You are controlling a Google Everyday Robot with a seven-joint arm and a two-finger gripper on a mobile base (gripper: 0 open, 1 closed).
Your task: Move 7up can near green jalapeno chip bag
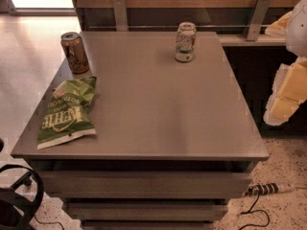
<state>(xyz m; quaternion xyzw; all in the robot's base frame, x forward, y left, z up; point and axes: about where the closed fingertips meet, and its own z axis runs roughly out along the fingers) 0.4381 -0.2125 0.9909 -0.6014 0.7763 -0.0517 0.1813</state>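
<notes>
The 7up can [185, 41], pale white and green with a silver top, stands upright at the far middle-right of the grey table [158, 109]. The green jalapeno chip bag [67, 110] with white "Kettle" lettering lies flat near the table's left front edge. My gripper [288, 92], white with yellow parts, hangs at the right edge of the view, off the table's right side and lower right of the can. It holds nothing that I can see.
A brown-gold can [75, 52] stands upright at the far left corner, just behind the chip bag. A wooden wall with metal brackets [120, 12] runs behind the table. A power strip and cable [266, 189] lie on the floor at the right front.
</notes>
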